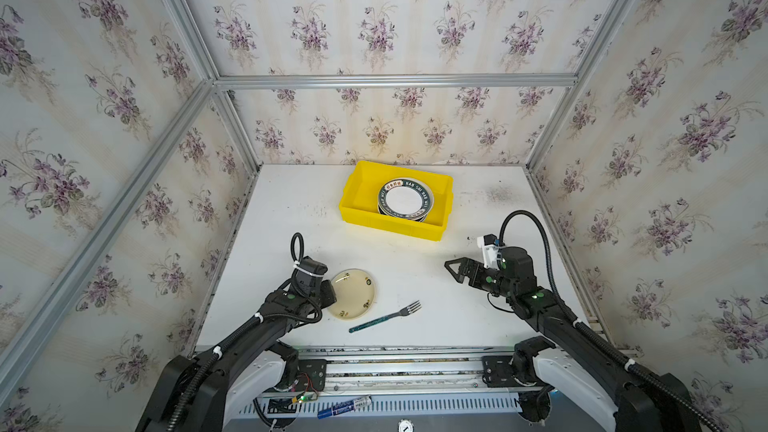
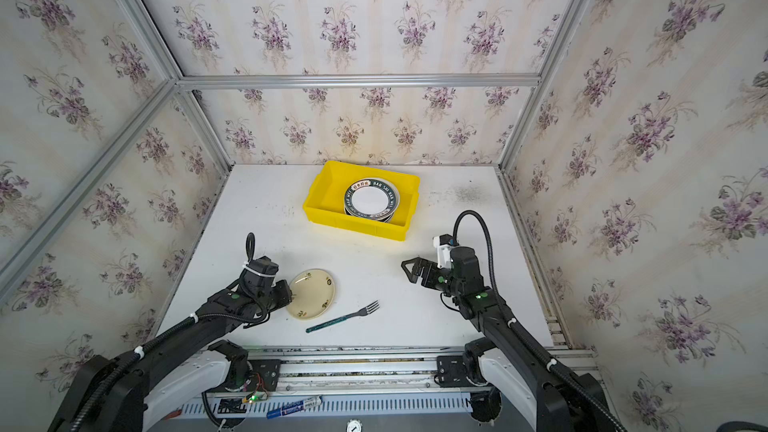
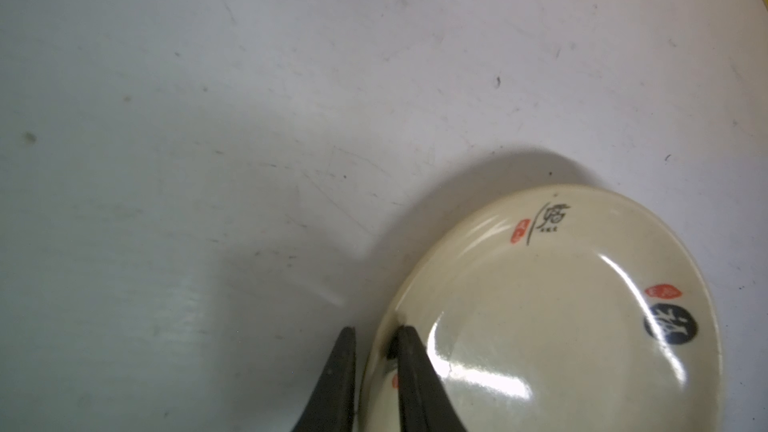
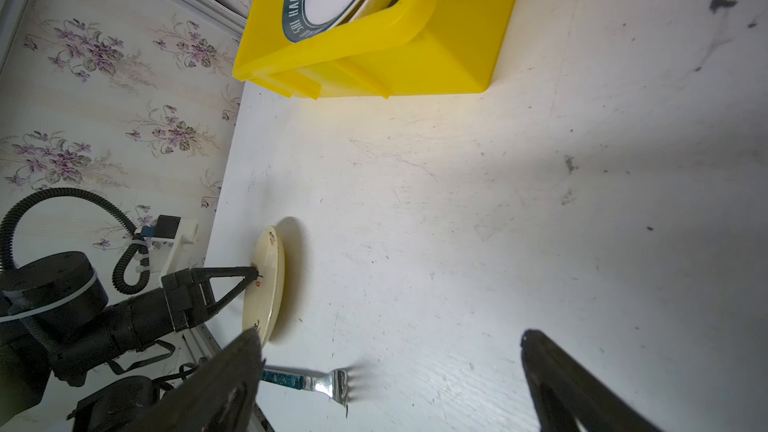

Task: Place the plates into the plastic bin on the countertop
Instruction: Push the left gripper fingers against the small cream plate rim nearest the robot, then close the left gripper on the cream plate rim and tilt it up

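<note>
1. The left fingers (image 3: 409, 371), two black tapered blades, are part open around the rim of the cream plate (image 3: 540, 326). One is over the glossy inner slope and the other stands just outside the rim.
2. We see that this plate is round, shallow and glazed, printed with small red seals and black brush characters. It sits on the near left part of the desk (image 1: 291, 209). We cannot tell whether the edge between the fingers is off the surface.
3. The right fingers (image 4: 224, 392), black open triangular frames, stand wide apart and hold nothing. They hover above bare desk on the right, well apart from the cream plate.
4. A fork (image 1: 386, 317) lies flat just beside that plate, with shiny metal tines and a glittery teal handle.
5. The yellow bin (image 1: 390, 228) is smooth moulded plastic, rectangular with a flared rim, and stands at the far middle of the desk.
6. Inside it, toward its right side, we see a stack of plates (image 1: 405, 199). The top one is white with a dark teal lettered band.
7. The desk is matte white, scuffed and speckled dark.
</note>
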### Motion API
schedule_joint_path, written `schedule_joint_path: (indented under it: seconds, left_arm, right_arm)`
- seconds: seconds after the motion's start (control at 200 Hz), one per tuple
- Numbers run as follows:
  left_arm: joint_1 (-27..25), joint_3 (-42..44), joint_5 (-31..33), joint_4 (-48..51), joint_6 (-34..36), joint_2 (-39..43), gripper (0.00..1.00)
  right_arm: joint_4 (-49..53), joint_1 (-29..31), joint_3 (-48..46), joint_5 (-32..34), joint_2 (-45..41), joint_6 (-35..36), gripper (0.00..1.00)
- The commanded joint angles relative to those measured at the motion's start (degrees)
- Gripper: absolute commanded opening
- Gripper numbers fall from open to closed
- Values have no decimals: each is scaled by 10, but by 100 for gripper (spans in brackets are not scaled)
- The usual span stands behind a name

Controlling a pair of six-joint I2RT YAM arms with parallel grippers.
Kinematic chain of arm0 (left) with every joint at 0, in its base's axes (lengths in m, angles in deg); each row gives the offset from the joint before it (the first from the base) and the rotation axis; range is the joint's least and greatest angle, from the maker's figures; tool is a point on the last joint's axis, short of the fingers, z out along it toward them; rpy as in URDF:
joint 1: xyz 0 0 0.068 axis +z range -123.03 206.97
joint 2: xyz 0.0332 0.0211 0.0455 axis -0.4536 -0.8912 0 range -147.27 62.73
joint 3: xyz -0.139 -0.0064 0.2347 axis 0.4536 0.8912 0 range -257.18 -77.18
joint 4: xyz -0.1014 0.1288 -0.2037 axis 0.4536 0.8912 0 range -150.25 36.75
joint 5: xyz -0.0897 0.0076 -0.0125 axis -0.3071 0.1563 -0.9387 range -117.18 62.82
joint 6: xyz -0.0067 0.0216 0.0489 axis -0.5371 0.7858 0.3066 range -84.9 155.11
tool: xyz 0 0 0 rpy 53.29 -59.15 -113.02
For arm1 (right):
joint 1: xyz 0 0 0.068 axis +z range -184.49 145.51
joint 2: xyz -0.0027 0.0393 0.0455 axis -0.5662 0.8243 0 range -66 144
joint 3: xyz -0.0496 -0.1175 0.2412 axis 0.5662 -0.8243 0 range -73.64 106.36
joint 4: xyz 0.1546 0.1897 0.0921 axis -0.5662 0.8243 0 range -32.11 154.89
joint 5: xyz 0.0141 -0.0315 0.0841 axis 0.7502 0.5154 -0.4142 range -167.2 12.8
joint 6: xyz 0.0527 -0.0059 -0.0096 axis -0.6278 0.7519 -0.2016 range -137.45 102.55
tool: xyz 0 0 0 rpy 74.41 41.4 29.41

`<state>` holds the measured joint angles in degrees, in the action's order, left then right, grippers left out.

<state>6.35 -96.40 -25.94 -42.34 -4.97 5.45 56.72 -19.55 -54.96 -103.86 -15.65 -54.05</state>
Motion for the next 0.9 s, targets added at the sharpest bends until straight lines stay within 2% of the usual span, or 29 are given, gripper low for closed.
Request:
schedule_joint_path:
  seconds: [0.0,0.11,0.2,0.52,0.665,0.895]
  left_arm:
    - [-2,-1,4,28,-12,-7,19]
    - [-3,-1,0,23,-18,-12,20]
    - [-3,1,-9,15,-26,-16,24]
    - [-3,7,-51,-13,-29,-17,24]
    - [-2,7,-59,-16,-28,-15,13]
    - [-3,8,-60,-17,-33,-6,5]
  right_arm:
    - [-18,0,5,9,0,-1,99]
    - [-16,0,4,9,-1,-1,99]
    - [-14,0,4,9,-2,0,99]
    - [5,0,3,23,-11,1,99]
    - [6,0,2,22,-12,0,99]
    - [9,0,2,25,-20,0,99]
